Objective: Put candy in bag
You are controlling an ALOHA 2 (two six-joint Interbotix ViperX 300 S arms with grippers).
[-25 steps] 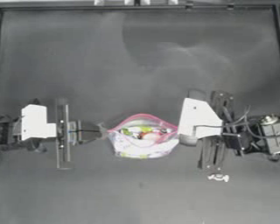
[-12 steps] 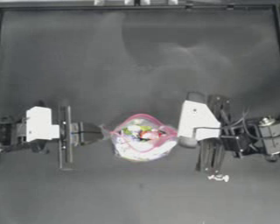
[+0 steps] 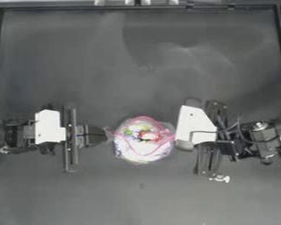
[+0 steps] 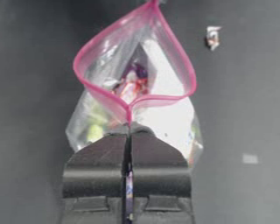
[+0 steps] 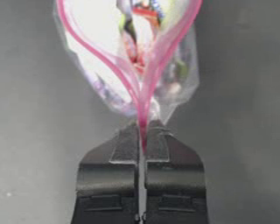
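Note:
The clear bag (image 3: 142, 139) with its pink closure strip hangs between my two grippers at the table's middle, its mouth spread into a loop. My left gripper (image 3: 109, 135) is shut on the bag's left corner (image 4: 129, 118). On the opposite side my right gripper (image 3: 173, 138) is shut on the other corner (image 5: 143, 117). Colourful sweets show through the plastic in both wrist views. The candy (image 3: 221, 178), tiny and whitish, lies on the table in front of the right arm; it also shows beyond the bag as the candy (image 4: 212, 36) in the left wrist view.
The dark table (image 3: 143, 57) stretches wide behind the bag, bounded by a raised rim (image 3: 137, 5) along the far edge. Both arms lie low across the middle band of the table.
The two grippers have moved closer together, so the bag's mouth has bulged from a flatter shape into a rounder open loop. The candy has stayed where it was.

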